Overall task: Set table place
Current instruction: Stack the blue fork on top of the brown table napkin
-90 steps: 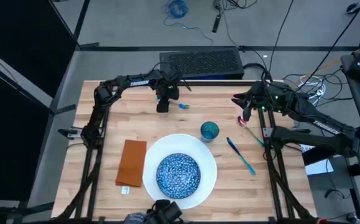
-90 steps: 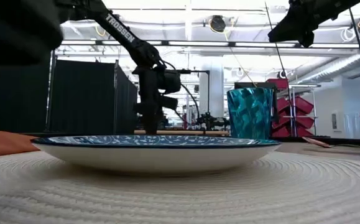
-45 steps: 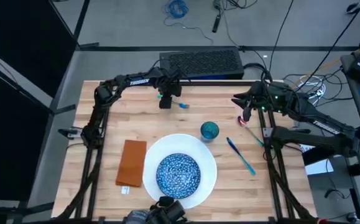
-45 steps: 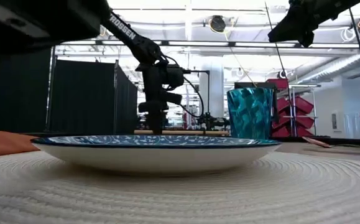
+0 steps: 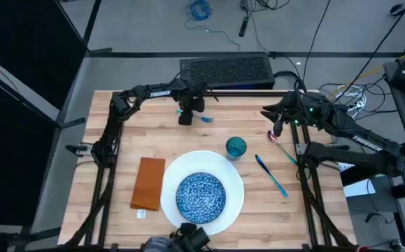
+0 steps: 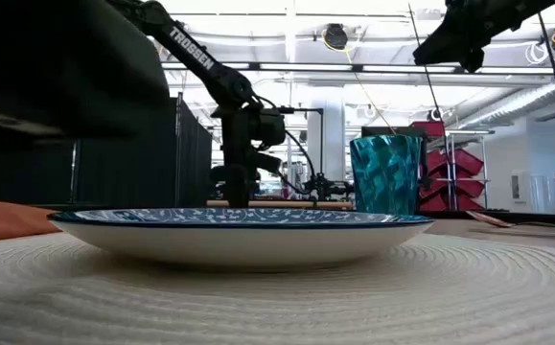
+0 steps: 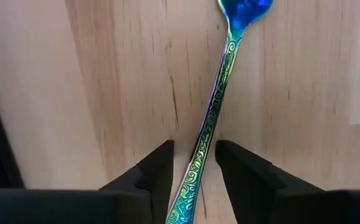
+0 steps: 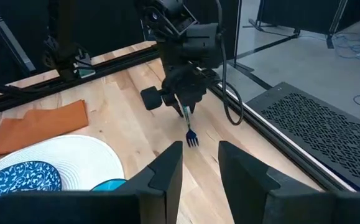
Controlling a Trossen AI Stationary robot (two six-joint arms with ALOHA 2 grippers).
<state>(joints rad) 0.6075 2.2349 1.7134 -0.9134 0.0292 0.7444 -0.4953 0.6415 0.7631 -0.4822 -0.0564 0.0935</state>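
On the light-wood table (image 5: 125,140) a white woven placemat holds a blue patterned plate (image 5: 201,197). An orange-brown napkin (image 5: 148,183) lies to the plate's left and a teal cup (image 5: 236,147) stands at its far right. A teal-blue fork (image 5: 203,118) lies flat near the far edge. My left gripper (image 7: 194,149) points down over its handle, narrowly open, one finger on each side. My right gripper (image 5: 277,131) hovers at the far right, narrowly open with nothing between its fingers. My left gripper comes at the fork's handle (image 7: 199,163) from above, fingers pointing down and set across it. The handle runs slantwise through the gap, close to both fingers (image 7: 158,171); whether they touch it I cannot tell. The fork lies flat on the table.
Slim teal cutlery (image 5: 271,175) lies right of the cup, and a pinkish piece (image 5: 284,148) lies just near of my right gripper. A black perforated box (image 5: 226,68) stands beyond the far edge. Bare wood shows at the table's far left.
My left gripper has shifted slightly toward the table's right edge above the fork's handle. The fork has stayed where it was.
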